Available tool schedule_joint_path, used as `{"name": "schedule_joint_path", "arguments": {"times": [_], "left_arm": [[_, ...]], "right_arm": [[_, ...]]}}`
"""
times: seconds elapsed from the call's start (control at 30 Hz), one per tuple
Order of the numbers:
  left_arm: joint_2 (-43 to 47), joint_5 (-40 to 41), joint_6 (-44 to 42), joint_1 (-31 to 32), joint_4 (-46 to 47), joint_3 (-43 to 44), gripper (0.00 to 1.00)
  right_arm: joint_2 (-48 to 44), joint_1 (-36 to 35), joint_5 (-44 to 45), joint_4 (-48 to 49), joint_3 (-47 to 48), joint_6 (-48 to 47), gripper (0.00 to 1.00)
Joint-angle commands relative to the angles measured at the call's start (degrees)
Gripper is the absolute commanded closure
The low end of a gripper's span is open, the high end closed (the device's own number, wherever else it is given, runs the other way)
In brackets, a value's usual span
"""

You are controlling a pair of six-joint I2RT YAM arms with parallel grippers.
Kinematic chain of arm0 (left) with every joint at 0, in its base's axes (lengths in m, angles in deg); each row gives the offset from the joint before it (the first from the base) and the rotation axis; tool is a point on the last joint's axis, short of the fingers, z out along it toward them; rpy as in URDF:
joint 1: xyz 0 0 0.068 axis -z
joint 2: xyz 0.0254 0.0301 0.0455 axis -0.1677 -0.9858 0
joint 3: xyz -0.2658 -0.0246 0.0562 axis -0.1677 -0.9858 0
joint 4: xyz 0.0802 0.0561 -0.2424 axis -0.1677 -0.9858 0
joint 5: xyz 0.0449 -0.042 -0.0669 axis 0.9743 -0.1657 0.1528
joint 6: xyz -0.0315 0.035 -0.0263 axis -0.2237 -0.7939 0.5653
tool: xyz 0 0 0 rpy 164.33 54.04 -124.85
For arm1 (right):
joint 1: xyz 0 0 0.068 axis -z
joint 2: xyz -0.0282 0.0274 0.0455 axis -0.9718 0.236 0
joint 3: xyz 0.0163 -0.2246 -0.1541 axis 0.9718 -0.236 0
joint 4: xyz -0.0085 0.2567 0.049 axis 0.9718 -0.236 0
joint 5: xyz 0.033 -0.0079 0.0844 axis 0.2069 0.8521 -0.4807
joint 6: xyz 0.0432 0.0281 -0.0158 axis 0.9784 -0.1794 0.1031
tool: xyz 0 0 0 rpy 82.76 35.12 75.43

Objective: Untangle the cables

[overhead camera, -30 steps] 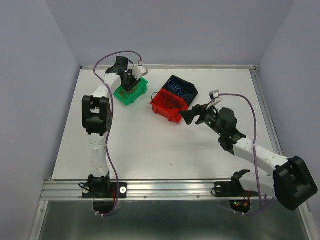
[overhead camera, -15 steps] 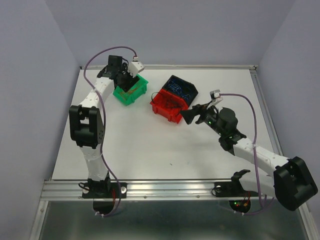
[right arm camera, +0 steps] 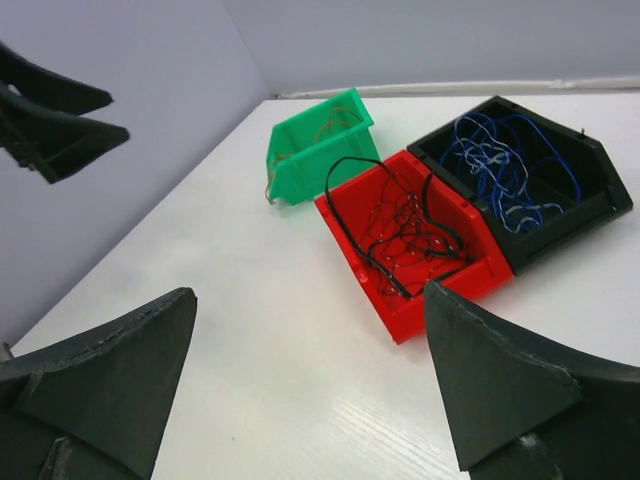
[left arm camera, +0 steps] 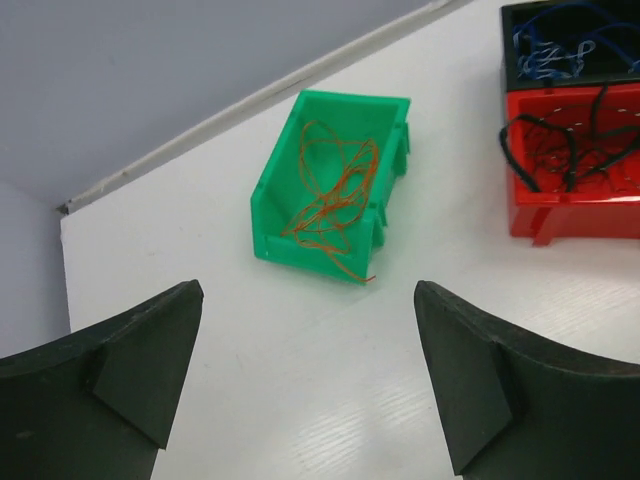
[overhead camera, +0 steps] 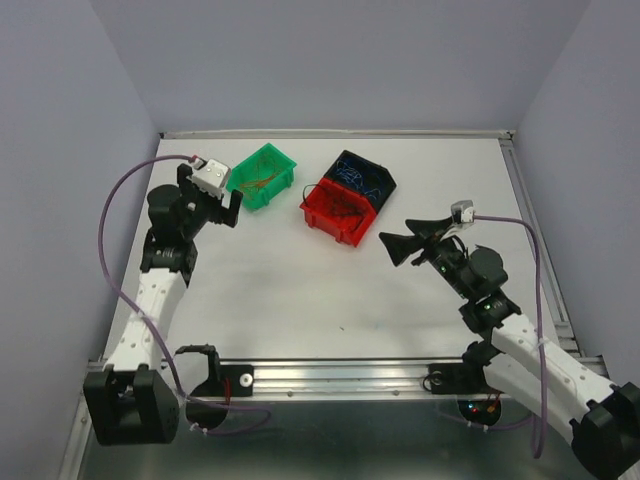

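Note:
The cables lie in three bins at the back of the table. An orange-brown cable [left arm camera: 330, 195] is piled in the green bin [overhead camera: 263, 176], with one end hanging over its front wall. A black cable [right arm camera: 400, 225] fills the red bin [overhead camera: 338, 207]. A blue cable [right arm camera: 505, 165] sits in the black bin [overhead camera: 362, 175]. My left gripper [overhead camera: 215, 195] hovers left of the green bin, open and empty, and points at it. My right gripper [overhead camera: 392, 247] is open and empty, just right of the red bin.
The red and black bins touch each other; the green bin stands apart to their left. The back wall edge [overhead camera: 330, 132] runs behind the bins. A metal rail [overhead camera: 330, 378] with both arm bases lines the near edge.
The left arm has pulled back from inside the green bin toward the near left, and its jaws have opened, leaving the orange-brown cable in the bin. The right arm has drawn slightly back and right.

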Motion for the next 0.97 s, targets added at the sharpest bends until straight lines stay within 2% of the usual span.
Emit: {"name": "schedule_joint_path", "arguments": {"times": [0.0,0.07,0.1,0.13,0.17,0.27,0.3,0.37,0.4,0.5,0.6,0.7,0.93], "left_arm": [[10.7,-0.6,8.1,0.7,12.8,-9.4,0.01],[17.7,5.6,11.6,0.7,13.4,-13.9,0.01],[20.4,6.7,12.4,0.7,13.5,-15.3,0.01],[23.2,7.5,12.9,0.7,13.4,-18.3,0.01],[29.3,7.6,13.3,0.7,13.1,-20.0,0.01],[39.0,5.6,14.7,0.7,12.5,-25.9,0.01],[45.5,3.8,14.4,0.7,12.5,-29.5,0.01],[51.3,4.9,13.9,0.7,13.1,-32.7,0.01],[56.2,9.4,15.2,0.7,12.5,-33.4,0.01],[63.8,14.5,18.6,0.7,12.0,-36.2,0.01],[66.5,9.3,18.2,0.7,12.1,-38.0,0.01],[65.0,5.2,16.9,0.7,11.1,-37.5,0.01],[61.5,4.5,16.5,0.7,11.9,-36.7,0.01]], "right_arm": [[-7.6,-0.5,5.3,-7.1,-3.5,-1.3,0.0],[-12.9,-0.5,7.5,-11.9,-5.6,-0.4,0.0],[-12.9,-0.6,7.5,-11.9,-6.5,-0.3,0.0],[-16.9,-0.6,9.1,-12.8,-9.2,-0.5,0.0],[-18.7,-0.6,9.7,-13.3,-10.4,-0.3,0.0],[-25.7,-0.5,12.6,-13.8,-14.5,1.7,0.0],[-26.9,-0.5,13.3,-13.8,-15.1,1.9,0.0],[-29.6,-0.5,16.5,-15.3,-15.9,2.7,0.0],[-30.2,-0.5,17.8,-16.0,-16.4,3.0,0.0],[-31.8,-0.6,19.9,-16.7,-17.6,4.1,0.0],[-32.7,-0.5,19.4,-16.7,-17.8,4.0,0.0],[-32.6,-0.5,19.7,-16.7,-17.9,4.1,0.0],[-31.2,-0.6,18.9,-16.7,-17.7,5.3,0.0]]}}
